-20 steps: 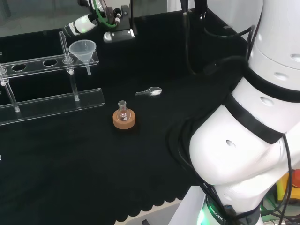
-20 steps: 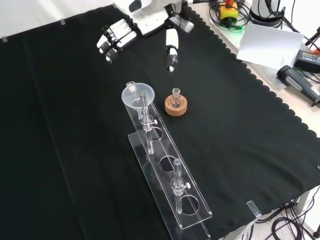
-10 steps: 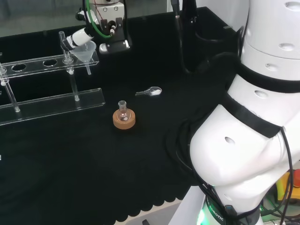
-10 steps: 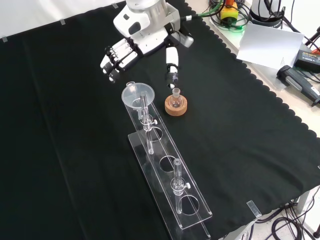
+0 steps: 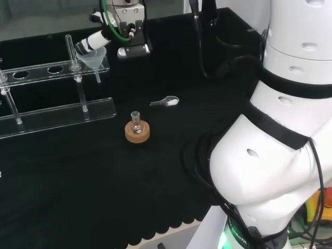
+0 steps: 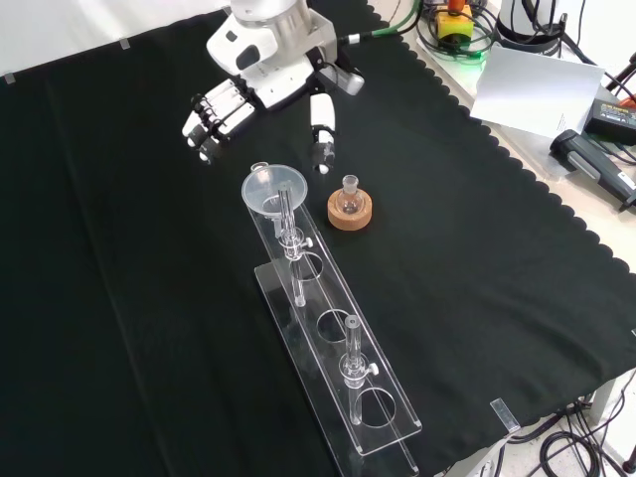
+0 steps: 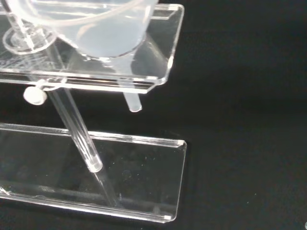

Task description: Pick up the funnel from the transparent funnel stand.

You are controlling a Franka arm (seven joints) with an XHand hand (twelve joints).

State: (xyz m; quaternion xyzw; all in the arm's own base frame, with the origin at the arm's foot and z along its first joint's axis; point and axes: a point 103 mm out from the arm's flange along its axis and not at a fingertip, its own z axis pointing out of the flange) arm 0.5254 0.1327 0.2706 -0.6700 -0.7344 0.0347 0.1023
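Approach stage, grasp not yet made. Funnel [image 6: 275,188] seated in the end hole of the clear stand [image 6: 338,348], bowl above the top plate and stem hanging through below it, as seen close up from the wrist [image 7: 103,33]. Hand [image 6: 260,79] held above the bench [image 6: 119,298], just beyond the funnel's end of the stand in the front view, fingers [image 6: 207,117] spread and relaxed, thumb [image 6: 320,134] pointing down, nothing between them. In the head view, one white fingertip [image 5: 89,42] lying close over the funnel's rim [image 5: 93,56]; contact impossible to judge there. Left undone, by this reading: closing round the bowl and lifting the stem clear of the hole. Small flask [image 6: 349,192] on a cork ring [image 6: 350,213] standing just beside the stand, well away from the thumb, and so not at risk of a knock. Small spoon [image 5: 165,101] lying apart on the cloth.
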